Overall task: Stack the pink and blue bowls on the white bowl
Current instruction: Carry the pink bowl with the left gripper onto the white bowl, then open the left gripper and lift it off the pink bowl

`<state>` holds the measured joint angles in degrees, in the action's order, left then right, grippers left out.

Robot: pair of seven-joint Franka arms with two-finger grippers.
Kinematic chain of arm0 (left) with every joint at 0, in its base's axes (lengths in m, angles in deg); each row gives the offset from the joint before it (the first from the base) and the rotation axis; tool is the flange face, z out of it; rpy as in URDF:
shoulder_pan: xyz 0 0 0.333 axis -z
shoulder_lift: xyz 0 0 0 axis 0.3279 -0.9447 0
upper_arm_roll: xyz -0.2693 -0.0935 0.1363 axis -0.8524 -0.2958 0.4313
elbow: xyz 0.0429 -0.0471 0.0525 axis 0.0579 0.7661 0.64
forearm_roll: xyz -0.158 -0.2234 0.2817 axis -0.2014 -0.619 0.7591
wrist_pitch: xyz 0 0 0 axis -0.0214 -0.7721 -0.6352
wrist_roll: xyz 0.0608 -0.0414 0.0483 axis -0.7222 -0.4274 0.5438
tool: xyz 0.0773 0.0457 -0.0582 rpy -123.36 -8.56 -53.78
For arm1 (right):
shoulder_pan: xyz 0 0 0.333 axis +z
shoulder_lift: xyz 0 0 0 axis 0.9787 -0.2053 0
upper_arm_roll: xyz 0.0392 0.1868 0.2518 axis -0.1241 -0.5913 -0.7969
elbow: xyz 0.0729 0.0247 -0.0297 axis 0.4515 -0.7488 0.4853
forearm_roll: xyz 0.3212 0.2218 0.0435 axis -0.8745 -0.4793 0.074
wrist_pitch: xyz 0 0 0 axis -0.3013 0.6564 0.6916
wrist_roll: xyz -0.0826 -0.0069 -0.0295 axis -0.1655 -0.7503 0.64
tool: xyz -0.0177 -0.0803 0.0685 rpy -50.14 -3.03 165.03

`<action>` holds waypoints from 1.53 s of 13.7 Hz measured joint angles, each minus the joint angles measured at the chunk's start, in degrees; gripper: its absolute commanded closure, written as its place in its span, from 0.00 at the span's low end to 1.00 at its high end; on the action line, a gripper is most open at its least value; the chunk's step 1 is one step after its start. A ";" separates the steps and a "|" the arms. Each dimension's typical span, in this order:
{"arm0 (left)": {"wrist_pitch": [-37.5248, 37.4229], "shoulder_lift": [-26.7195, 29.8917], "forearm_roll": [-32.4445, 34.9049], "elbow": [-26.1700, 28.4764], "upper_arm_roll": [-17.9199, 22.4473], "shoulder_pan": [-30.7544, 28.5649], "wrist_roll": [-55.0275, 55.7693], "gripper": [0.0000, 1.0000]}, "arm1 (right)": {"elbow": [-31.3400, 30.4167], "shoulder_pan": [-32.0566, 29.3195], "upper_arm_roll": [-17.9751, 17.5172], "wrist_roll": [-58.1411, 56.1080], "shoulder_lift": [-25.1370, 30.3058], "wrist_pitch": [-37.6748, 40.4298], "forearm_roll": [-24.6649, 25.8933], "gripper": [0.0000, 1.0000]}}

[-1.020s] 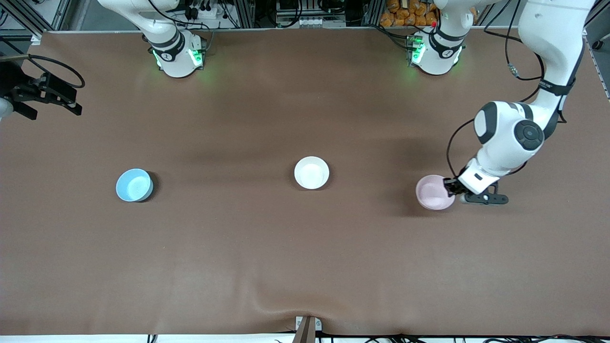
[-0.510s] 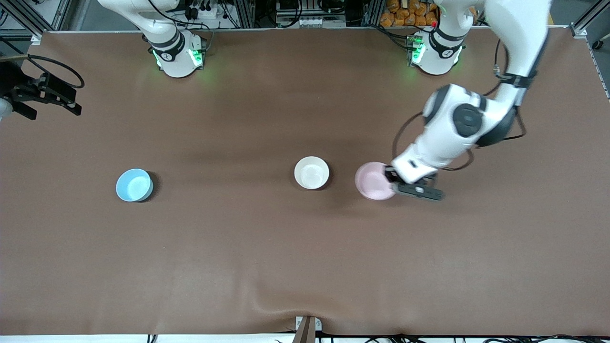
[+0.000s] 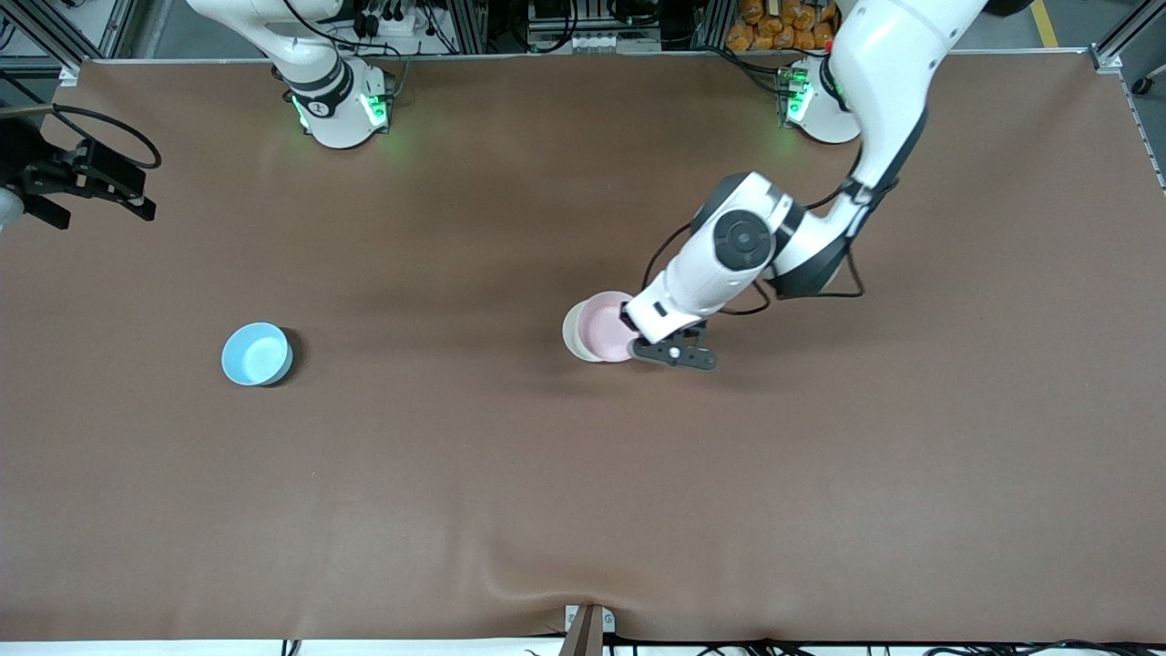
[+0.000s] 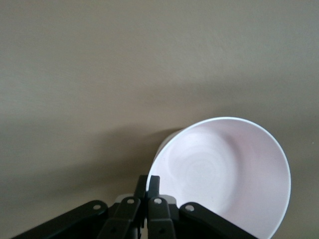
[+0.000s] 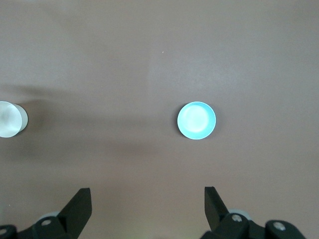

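My left gripper (image 3: 630, 326) is shut on the rim of the pink bowl (image 3: 605, 326), pinching it at the side toward the left arm's end. The pink bowl hangs over the white bowl (image 3: 571, 333) at the table's middle and covers most of it, leaving only a creamy crescent showing. I cannot tell whether the two touch. In the left wrist view the shut fingers (image 4: 148, 180) clamp the pink bowl's (image 4: 224, 174) edge. The blue bowl (image 3: 257, 353) sits alone toward the right arm's end. My right gripper (image 3: 109, 196) waits open at that end, high above the table, with the blue bowl (image 5: 197, 120) in its view.
A brown mat (image 3: 583, 510) covers the whole table. It has a small wrinkle at the edge nearest the front camera. Both arm bases (image 3: 337, 109) stand along the edge farthest from that camera.
My left arm has carried the pink bowl from the left arm's end of the table to above the white bowl. The right arm and the blue bowl have not moved.
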<state>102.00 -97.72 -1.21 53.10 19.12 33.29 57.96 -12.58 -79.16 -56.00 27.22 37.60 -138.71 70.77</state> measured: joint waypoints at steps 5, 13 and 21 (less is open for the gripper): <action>-0.05 -2.95 0.11 -1.00 1.05 1.80 0.01 1.00 | 0.00 0.00 0.02 0.00 0.00 0.00 0.00 0.00; -0.34 -4.07 0.12 -0.99 1.14 2.87 0.04 1.00 | 0.00 0.00 0.02 0.01 0.00 0.00 0.00 0.00; -0.33 -5.24 0.39 -1.15 1.48 2.88 0.04 0.00 | 0.00 0.00 0.02 0.02 0.00 0.00 0.00 0.00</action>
<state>101.67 -102.95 -0.82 51.94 20.60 36.17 58.00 -12.58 -79.16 -55.98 27.23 37.60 -138.71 70.77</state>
